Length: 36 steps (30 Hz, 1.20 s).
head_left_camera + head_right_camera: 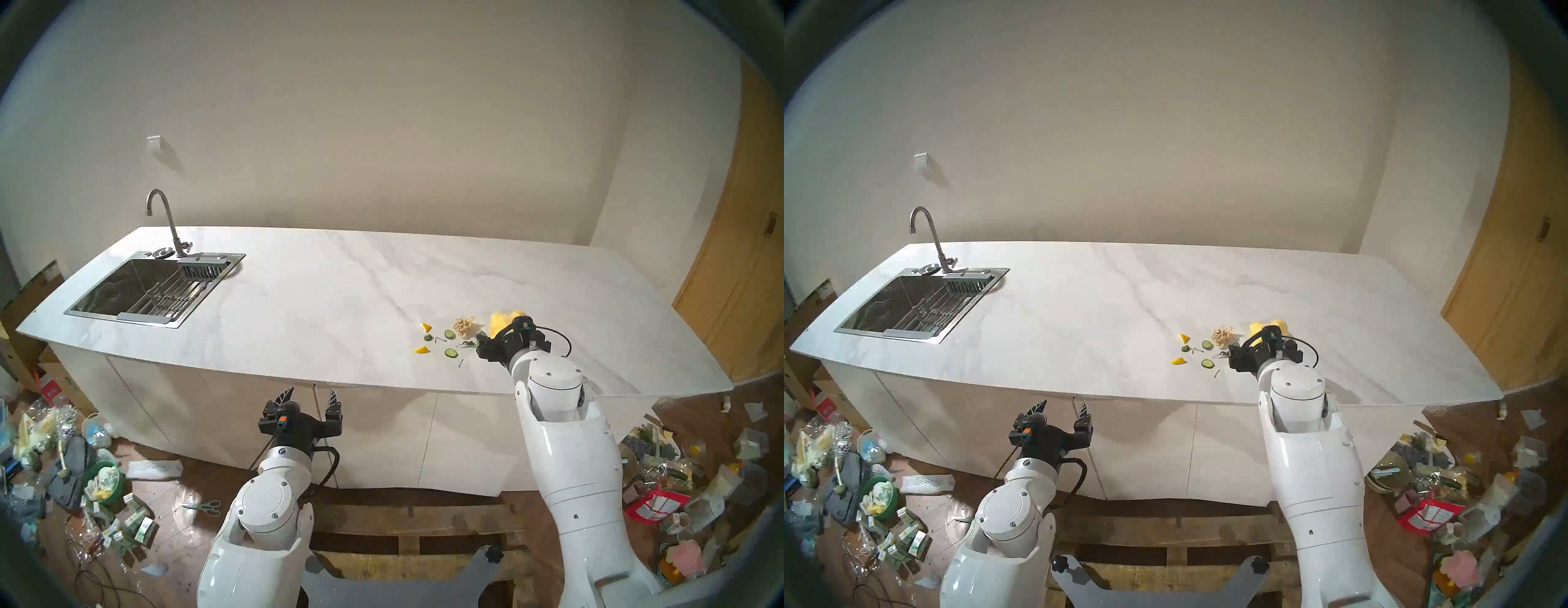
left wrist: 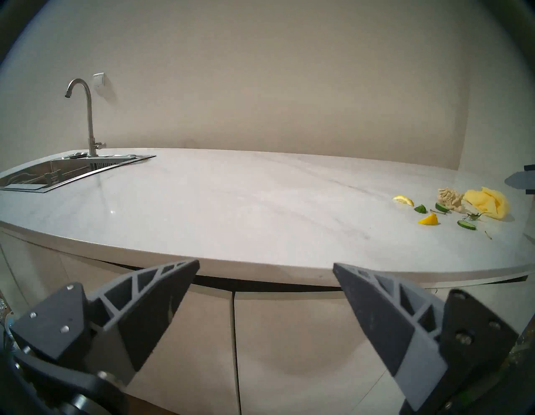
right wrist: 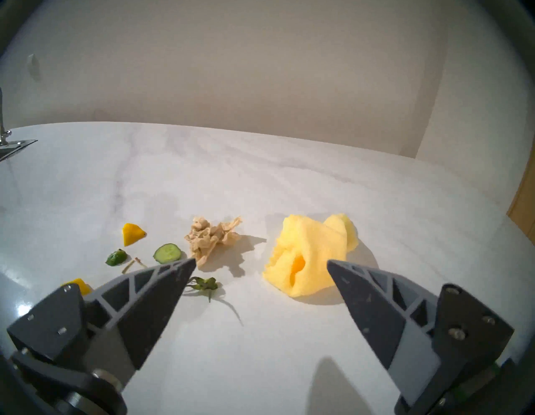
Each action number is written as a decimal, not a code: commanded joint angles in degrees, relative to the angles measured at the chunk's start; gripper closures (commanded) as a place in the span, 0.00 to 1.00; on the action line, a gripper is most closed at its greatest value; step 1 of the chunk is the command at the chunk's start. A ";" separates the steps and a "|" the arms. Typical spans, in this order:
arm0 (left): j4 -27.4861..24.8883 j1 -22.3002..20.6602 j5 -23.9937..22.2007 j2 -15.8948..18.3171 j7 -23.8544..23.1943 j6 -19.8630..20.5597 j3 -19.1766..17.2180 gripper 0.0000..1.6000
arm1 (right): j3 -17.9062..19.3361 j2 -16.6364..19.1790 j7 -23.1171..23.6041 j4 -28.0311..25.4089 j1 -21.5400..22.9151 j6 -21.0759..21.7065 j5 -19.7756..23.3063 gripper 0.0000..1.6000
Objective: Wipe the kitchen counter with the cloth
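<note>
Right pincer (image 3: 262,265) spread wide, empty, angled down at cloth (image 3: 311,258), just short of it, so the bunch fits between the fingers. Cloth sits bunched on worktop (image 1: 339,288) beside scraps (image 3: 212,240). Left pincer (image 1: 311,397) released too, parked off the front edge.

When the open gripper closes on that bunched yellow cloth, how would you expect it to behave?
The cloth lies in soft folds, so it will probably squash and droop rather than hold shape. It looks light for its bulk. Pushed along the glossy kitchen counter, it would likely slide and smear flat, not roll.
</note>
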 commanded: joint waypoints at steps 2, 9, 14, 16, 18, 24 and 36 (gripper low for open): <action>-1.42 -0.30 -0.07 0.03 -0.21 -0.29 0.13 0.00 | 0.46 2.22 0.81 3.77 6.55 -0.33 -0.47 0.00; -1.45 -0.28 -0.08 0.04 -0.22 -0.27 0.13 0.00 | 0.69 3.06 1.47 7.11 8.83 -0.29 -0.70 0.00; -1.50 -0.26 -0.09 0.05 -0.24 -0.25 0.13 0.00 | 0.52 3.56 1.88 8.75 9.69 0.18 -1.24 0.00; -1.51 -0.26 -0.10 0.06 -0.24 -0.24 0.13 0.00 | 0.50 3.75 2.19 9.12 9.84 0.50 -1.25 0.00; -1.53 -0.24 -0.10 0.06 -0.25 -0.23 0.13 0.00 | 0.30 4.04 2.99 9.77 10.02 0.73 -1.20 0.00; -1.53 -0.24 -0.11 0.06 -0.25 -0.23 0.13 0.00 | 0.05 4.02 3.19 11.47 11.14 1.01 -1.52 0.00; -1.46 -0.28 -0.09 0.05 -0.22 -0.27 0.14 0.00 | -0.16 4.83 4.54 18.59 16.16 0.74 -1.64 0.00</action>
